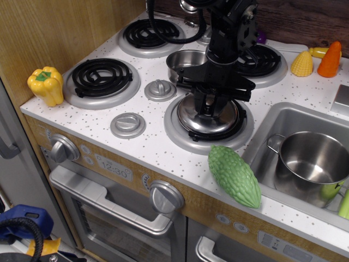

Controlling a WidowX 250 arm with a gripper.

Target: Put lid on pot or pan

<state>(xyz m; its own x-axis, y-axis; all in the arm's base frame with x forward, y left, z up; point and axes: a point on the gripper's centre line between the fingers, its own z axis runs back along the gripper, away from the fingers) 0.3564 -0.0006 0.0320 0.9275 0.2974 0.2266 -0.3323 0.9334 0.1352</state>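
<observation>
The shiny domed lid (192,118) lies on the front right burner (177,135). My gripper (209,106) reaches down onto its middle. The black fingers are drawn close together around the lid's knob, which they hide. The small shallow steel pot (182,59) stands open just behind and left of the gripper, between the burners. The lid still rests on the burner.
A green bumpy gourd (234,176) lies at the counter's front edge, right of the burner. The sink (281,117) on the right holds a larger steel pot (311,164). Two flat grey stove knobs (160,89) (128,125) sit left. A yellow pepper (46,84), corn (301,64) and a carrot (330,58) stand further off.
</observation>
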